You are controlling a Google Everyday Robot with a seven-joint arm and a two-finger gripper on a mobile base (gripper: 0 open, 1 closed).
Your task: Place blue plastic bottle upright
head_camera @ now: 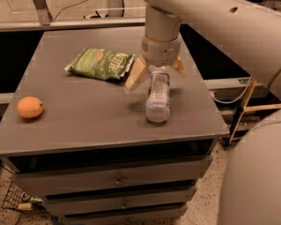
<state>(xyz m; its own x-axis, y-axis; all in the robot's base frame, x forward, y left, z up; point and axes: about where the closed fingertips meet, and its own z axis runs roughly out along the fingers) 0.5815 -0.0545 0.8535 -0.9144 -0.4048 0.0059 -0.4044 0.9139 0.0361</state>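
The small, clear, faintly bluish plastic bottle (158, 101) lies on its side on the grey table (84, 121). Its far end sits between the tan two-finger gripper's (157, 78) spread, unclenched fingers.

the arm (215, 13) reaches in from the view's right, wrist (161, 48) vertical, tool (158, 70) pointing down, fingers (136, 74) spread wide.

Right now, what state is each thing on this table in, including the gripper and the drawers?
blue plastic bottle: lying on its side, not upright.
gripper: open, fingers straddling the bottle's far end.
green snack bag: lying flat.
orange: whole, resting near the left edge.
drawers: shut.
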